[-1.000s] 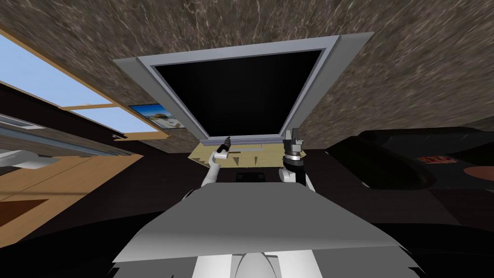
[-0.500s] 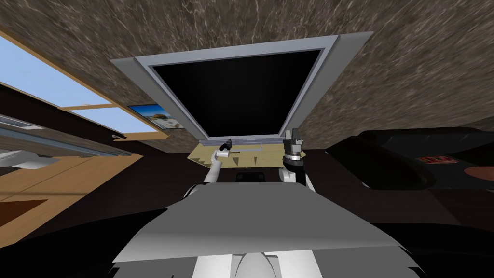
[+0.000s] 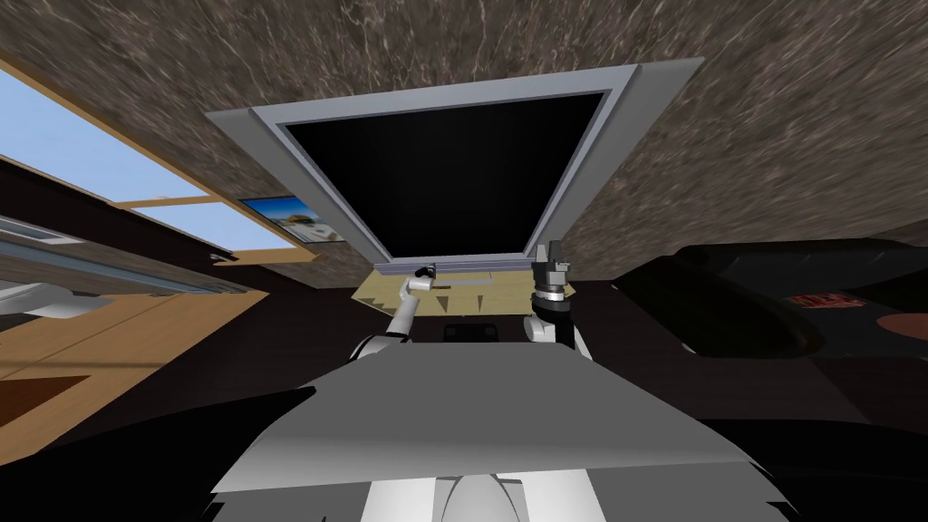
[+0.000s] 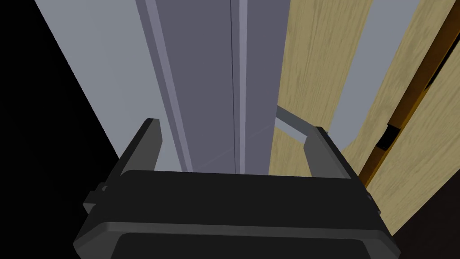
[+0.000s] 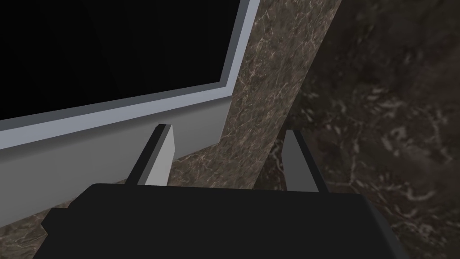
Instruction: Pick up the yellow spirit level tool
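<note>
Pictured just left of centre in the head view, the left gripper (image 3: pixel 424 270) is stretched forward over a pale wooden shelf (image 3: pixel 381 294), below a black area (image 3: pixel 453 172) bordered by a grey frame (image 3: pixel 625 82). Its fingers (image 4: pixel 152 137) are spread wide with nothing held between them, a stance judged to be kept ready for straddling a narrow bar. Only the frame's lower edge is lined up in the gap.

The level (image 4: pixel 403 116), an amber-yellow bar with dark slots, is laid flat on the shelf beyond the finger farther from the frame. It is touched by neither finger. A grey strip (image 4: pixel 359 58) is seen on the wood between that finger and the level.

The reach is judged to be under way and the grasp not yet begun. A sideways shift away from the frame is likely called for, so that the level's long sides can be met squarely. A scrape against the frame is the evident risk.

The right gripper (image 3: pixel 548 246) is held upright just right of centre against the marbled wall (image 3: pixel 770 118), open and empty, apparently parked out of the way.
</note>
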Motion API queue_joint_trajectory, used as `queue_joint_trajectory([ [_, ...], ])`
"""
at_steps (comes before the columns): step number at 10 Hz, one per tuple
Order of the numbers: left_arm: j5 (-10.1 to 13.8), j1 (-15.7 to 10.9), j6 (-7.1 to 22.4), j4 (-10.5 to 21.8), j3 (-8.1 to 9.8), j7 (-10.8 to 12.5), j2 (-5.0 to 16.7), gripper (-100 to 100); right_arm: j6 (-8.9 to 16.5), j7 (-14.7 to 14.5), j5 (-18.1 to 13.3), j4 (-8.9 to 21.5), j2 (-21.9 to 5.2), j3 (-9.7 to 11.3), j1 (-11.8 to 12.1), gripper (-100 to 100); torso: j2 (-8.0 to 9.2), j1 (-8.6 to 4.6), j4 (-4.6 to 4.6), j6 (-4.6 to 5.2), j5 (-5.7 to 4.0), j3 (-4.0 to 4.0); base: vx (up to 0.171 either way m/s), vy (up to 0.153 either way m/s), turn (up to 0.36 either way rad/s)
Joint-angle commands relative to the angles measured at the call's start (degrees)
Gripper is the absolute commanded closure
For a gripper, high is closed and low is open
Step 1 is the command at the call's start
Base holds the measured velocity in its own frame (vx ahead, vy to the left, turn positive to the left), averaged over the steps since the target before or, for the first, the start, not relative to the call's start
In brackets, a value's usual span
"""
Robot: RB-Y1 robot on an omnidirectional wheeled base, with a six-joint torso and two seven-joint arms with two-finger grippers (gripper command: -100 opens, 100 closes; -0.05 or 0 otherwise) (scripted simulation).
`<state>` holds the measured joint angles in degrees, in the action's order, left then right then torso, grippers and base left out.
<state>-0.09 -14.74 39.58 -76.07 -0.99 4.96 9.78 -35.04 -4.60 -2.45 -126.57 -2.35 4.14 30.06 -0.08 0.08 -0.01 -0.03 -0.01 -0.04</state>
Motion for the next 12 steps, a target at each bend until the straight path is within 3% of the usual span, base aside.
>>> queue_joint_trajectory([
  [1, 0.0, -1.3, 2.0, 2.9, 0.26, 0.0, -0.1, -100, 0.0, 0.0, 0.0, 0.0, 0.0, 0.0, 0.0, 0, 0.00, 0.00, 0.00, 0.00, 0.00, 0.00, 0.019, 0.016, -0.004],
  [2, 0.0, -1.3, 2.0, 3.4, 0.26, 0.0, -0.1, -100, 0.0, 0.0, 0.0, 0.0, 0.0, 0.0, 0.0, 0, 0.00, 0.01, -0.01, -0.01, 0.01, 0.00, 0.010, 0.008, 0.000],
  [3, 0.2, -3.4, 4.5, 6.0, 0.81, -0.3, -0.2, -100, 0.0, 0.0, 0.0, 0.0, 0.0, 0.0, 0.0, 0, 0.03, -0.01, -0.01, -0.01, 0.01, 0.01, 0.017, 0.018, 0.002],
  [4, 0.2, -3.4, 4.5, 7.1, 0.81, -0.3, -0.2, -100, 0.0, 0.0, 0.0, 0.0, 0.0, 0.0, 0.0, 0, 0.01, 0.02, 0.00, -0.01, 0.01, 0.00, 0.019, 0.018, -0.003],
  [5, 0.3, -5.4, 6.8, 9.0, 1.43, -0.5, -0.2, -100, 0.0, 0.0, 0.0, 0.0, 0.0, 0.0, 0.0, 0, 0.01, 0.03, -0.01, -0.01, 0.01, 0.00, 0.024, 0.037, 0.002],
  [6, 0.3, -5.4, 6.9, 10.8, 1.43, -0.5, -0.2, -100, 0.0, 0.0, 0.0, 0.0, 0.0, 0.0, 0.0, 0, -0.02, 0.09, 0.00, -0.01, 0.02, -0.01, 0.020, 0.038, -0.004],
  [9, 0.7, -9.2, 11.2, 16.7, 2.84, -1.1, -0.4, -100, 0.0, 0.0, 0.0, 0.0, 0.0, 0.0, 0.0, 0, -0.02, 0.10, -0.01, -0.01, 0.03, -0.02, 0.026, 0.040, -0.001],
  [12, 0.8, -11.0, 13.2, 21.2, 3.61, -1.5, -0.5, -100, 0.0, 0.0, 0.0, 0.0, 0.0, 0.0, 0.0, 0, -0.04, 0.16, -0.01, -0.01, 0.04, -0.02, 0.029, 0.048, -0.002],
])
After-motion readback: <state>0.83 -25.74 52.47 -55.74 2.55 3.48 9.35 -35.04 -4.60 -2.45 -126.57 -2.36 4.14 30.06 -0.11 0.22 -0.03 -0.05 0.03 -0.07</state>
